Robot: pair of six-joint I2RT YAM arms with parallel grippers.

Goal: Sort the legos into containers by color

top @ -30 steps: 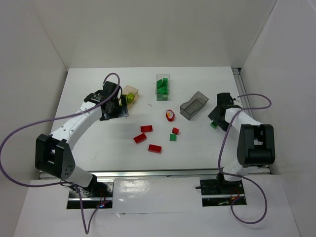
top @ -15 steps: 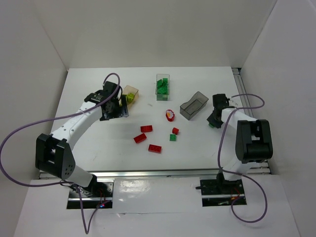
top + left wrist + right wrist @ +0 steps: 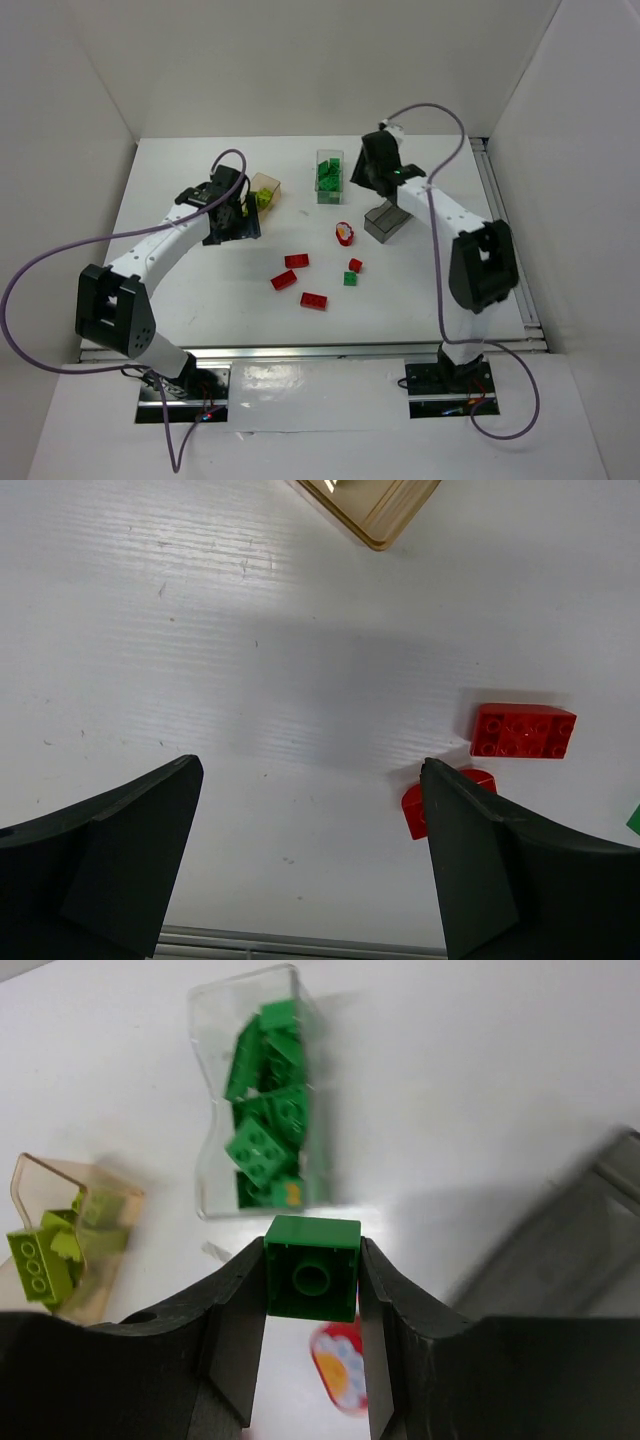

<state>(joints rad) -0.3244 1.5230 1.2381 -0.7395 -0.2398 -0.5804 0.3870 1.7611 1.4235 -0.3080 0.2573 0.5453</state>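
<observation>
My right gripper (image 3: 312, 1250) is shut on a dark green lego (image 3: 313, 1282), held in the air just short of the clear container (image 3: 215, 1175), which holds several green legos. In the top view the right gripper (image 3: 373, 172) hangs between the clear container (image 3: 329, 176) and the smoky grey container (image 3: 391, 219). The orange-tan container (image 3: 265, 189) holds yellow-green legos (image 3: 35, 1260). My left gripper (image 3: 310, 772) stands open over bare table, beside red legos (image 3: 523, 730). Red legos (image 3: 296, 261) and a small green lego (image 3: 350, 279) lie mid-table.
A round red and white piece (image 3: 344, 233) lies between the containers, below my right gripper. The table's front rail (image 3: 330, 350) runs along the near edge. White walls enclose the left, back and right sides.
The right gripper closed on the green lego at the table's right side, lifted it and swung left and back to the clear container. The left arm has barely moved.
</observation>
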